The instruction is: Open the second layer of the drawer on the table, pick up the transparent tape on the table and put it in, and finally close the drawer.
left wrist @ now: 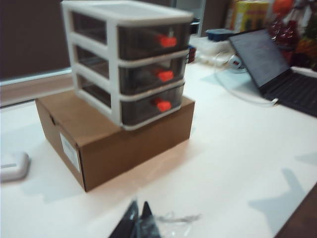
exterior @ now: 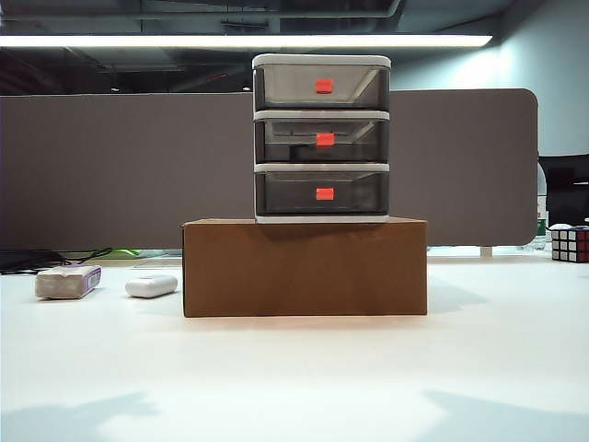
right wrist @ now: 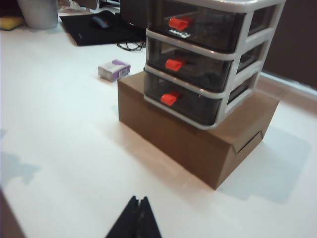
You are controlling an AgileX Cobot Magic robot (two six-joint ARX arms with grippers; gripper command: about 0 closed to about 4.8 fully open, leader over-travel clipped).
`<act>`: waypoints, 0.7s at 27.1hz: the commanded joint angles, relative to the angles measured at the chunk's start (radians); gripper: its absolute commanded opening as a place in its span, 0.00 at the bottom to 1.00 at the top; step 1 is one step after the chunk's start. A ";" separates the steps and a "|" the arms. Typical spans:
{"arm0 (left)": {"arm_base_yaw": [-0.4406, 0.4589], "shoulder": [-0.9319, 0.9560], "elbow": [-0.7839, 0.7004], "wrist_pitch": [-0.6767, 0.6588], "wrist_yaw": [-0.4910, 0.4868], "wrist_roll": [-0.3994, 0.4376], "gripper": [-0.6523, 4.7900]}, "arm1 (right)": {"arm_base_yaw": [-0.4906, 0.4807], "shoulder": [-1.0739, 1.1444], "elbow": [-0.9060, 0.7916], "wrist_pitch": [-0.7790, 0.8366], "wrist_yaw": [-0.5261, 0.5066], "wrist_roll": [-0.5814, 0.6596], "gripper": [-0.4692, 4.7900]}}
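Observation:
The drawer [exterior: 321, 138] stands on a brown cardboard box [exterior: 304, 267] in the middle of the table [exterior: 294, 378], with all three layers pushed in. The second layer [exterior: 294, 145] [left wrist: 143, 79] [right wrist: 198, 69] shows a faint pale outline through its smoky front. No transparent tape lies on the table in the exterior view. My left gripper [left wrist: 139, 206] is shut, raised and well short of the box. A clear glinting scrap [left wrist: 173, 219] is held at its tips, too blurred to identify. My right gripper [right wrist: 138, 200] is shut and empty, also back from the box. Neither arm shows in the exterior view.
A beige block with a purple label [exterior: 67, 281] [right wrist: 114, 69] and a white oblong case [exterior: 151, 285] [left wrist: 12, 166] lie left of the box. A Rubik's cube [exterior: 571, 244] sits at the far right. A laptop [left wrist: 277, 69] and cables lie beyond the drawer's right side.

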 commanded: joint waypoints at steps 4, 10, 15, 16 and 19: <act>-0.004 0.000 -0.122 0.231 -0.071 0.008 0.11 | -0.001 -0.028 -0.109 0.187 0.182 0.060 0.08; -0.004 0.000 -0.249 0.418 -0.098 0.008 0.11 | -0.001 -0.029 -0.251 0.343 0.195 0.061 0.08; -0.003 0.000 -0.249 0.415 -0.222 0.074 0.11 | -0.020 -0.029 -0.272 0.339 0.203 0.003 0.08; -0.001 0.000 -0.249 0.415 -0.242 0.090 0.11 | -0.029 -0.029 -0.272 0.338 0.203 0.003 0.08; 0.031 0.000 -0.249 0.420 -0.264 0.124 0.11 | -0.079 -0.029 -0.272 0.338 0.202 0.003 0.08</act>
